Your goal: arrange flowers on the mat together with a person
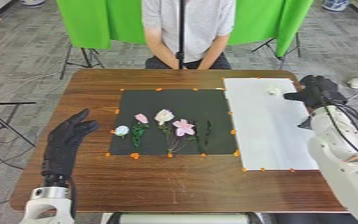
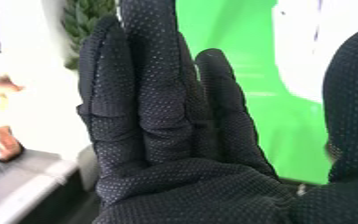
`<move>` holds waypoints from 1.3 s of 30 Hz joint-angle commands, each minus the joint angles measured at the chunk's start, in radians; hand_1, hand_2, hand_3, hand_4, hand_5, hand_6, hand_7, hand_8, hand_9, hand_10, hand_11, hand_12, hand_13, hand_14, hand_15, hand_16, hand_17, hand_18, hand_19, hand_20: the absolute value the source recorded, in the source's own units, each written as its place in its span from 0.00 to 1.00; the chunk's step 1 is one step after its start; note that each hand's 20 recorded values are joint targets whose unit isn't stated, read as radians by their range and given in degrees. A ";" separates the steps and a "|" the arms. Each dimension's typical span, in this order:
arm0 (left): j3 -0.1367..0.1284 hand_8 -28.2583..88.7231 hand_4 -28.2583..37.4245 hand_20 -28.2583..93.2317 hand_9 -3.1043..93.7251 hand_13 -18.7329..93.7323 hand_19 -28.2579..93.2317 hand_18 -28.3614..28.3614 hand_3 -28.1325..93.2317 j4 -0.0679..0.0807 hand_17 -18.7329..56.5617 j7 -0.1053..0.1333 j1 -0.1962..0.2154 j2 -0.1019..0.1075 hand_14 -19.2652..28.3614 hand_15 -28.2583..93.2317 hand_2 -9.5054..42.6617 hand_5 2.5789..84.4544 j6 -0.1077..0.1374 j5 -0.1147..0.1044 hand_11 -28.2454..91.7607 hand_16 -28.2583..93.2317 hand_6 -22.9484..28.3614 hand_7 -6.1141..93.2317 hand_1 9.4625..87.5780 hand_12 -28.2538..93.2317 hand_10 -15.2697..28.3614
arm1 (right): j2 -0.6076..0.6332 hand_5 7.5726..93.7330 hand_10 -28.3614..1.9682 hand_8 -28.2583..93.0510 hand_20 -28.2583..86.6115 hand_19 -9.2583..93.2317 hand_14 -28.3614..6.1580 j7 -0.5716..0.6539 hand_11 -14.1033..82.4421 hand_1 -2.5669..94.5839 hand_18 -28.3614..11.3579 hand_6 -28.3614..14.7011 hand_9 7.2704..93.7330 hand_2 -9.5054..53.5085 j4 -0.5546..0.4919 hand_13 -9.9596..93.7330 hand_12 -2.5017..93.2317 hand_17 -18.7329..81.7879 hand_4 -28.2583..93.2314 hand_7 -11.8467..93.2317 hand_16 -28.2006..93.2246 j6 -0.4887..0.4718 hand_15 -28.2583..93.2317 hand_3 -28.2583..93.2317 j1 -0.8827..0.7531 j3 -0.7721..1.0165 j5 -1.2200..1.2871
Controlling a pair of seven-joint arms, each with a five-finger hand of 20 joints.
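My right black-gloved hand (image 1: pixel 319 91), two o'clock: fingers straight, thumb apart, near white flower (image 1: pixel 275 91) on white rectangular sheet (image 1: pixel 269 132). At sheet's nine o'clock, black rectangular mat (image 1: pixel 158 146) bears pink and white flowers (image 1: pixel 183 127). My left black-gloved hand (image 1: pixel 63 145), nine o'clock: fingers relaxed.

Right hand (image 1: pixel 322 91) cut off by wrist view's edge, pale flower (image 1: pixel 275 91) near it blurred, left arm (image 1: pixel 49 204) cropped

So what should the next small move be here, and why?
Probably to ease the right hand towards the white flower and pinch it: it lies on the white sheet, just beside the hand, whose fingers are straight, while the pink flower already lies on the black mat.
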 commanded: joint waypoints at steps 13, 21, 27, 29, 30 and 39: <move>0.001 0.20 0.09 0.39 0.55 0.52 0.31 0.74 0.79 0.000 0.35 -0.009 0.012 -0.008 0.80 0.43 0.15 0.56 0.000 -0.006 0.41 0.26 0.50 0.19 0.15 0.37 0.70 | -0.036 0.54 0.42 0.17 0.45 0.84 0.64 0.014 0.26 0.38 0.48 0.66 0.73 0.00 0.206 0.96 0.19 0.81 0.04 0.23 0.42 -0.149 0.50 0.74 0.156 -0.080 -0.027; 0.002 0.20 0.09 0.39 0.55 0.52 0.31 0.74 0.79 0.002 0.35 -0.012 0.013 -0.007 0.80 0.43 0.15 0.56 -0.004 -0.009 0.41 0.26 0.51 0.19 0.15 0.37 0.69 | -0.066 0.55 0.46 0.16 0.44 0.87 0.68 -0.022 0.27 0.43 0.49 0.69 0.76 0.00 0.253 0.98 0.18 0.82 0.04 0.25 0.42 -0.110 0.50 0.75 0.159 -0.094 -0.032; 0.003 0.20 0.09 0.39 0.55 0.52 0.31 0.74 0.79 0.007 0.35 -0.014 0.006 -0.005 0.80 0.43 0.15 0.56 -0.008 -0.010 0.41 0.26 0.51 0.19 0.15 0.37 0.70 | -0.073 0.57 0.53 0.15 0.43 0.90 0.73 -0.067 0.28 0.46 0.50 0.75 0.78 0.00 0.270 1.00 0.18 0.82 0.02 0.28 0.43 -0.051 0.51 0.77 0.149 -0.106 -0.031; 0.003 0.20 0.09 0.39 0.55 0.52 0.31 0.74 0.79 0.007 0.35 -0.016 0.007 -0.005 0.80 0.43 0.15 0.56 -0.010 -0.011 0.41 0.26 0.51 0.19 0.15 0.37 0.69 | -0.072 0.60 0.55 0.14 0.44 0.91 0.75 -0.075 0.28 0.48 0.51 0.78 0.79 0.00 0.273 1.00 0.18 0.82 0.02 0.29 0.44 -0.025 0.52 0.77 0.141 -0.112 -0.028; 0.002 0.20 0.09 0.39 0.55 0.52 0.31 0.74 0.79 0.006 0.35 -0.016 0.008 -0.005 0.80 0.43 0.15 0.56 -0.010 -0.010 0.41 0.26 0.51 0.19 0.15 0.37 0.69 | -0.073 0.61 0.56 0.13 0.44 0.91 0.75 -0.084 0.29 0.49 0.51 0.79 0.80 0.00 0.278 1.00 0.18 0.82 0.02 0.29 0.44 -0.008 0.52 0.78 0.139 -0.115 -0.022; 0.000 0.20 0.09 0.39 0.55 0.52 0.31 0.74 0.79 0.003 0.34 -0.008 0.015 -0.013 0.80 0.43 0.15 0.56 -0.005 -0.010 0.41 0.26 0.51 0.19 0.15 0.37 0.69 | -0.060 0.82 0.66 0.23 0.45 0.97 0.80 -0.115 0.20 0.65 0.48 0.80 0.94 0.00 0.305 1.00 0.30 0.83 0.05 0.33 0.42 0.143 0.60 0.67 0.149 -0.161 0.006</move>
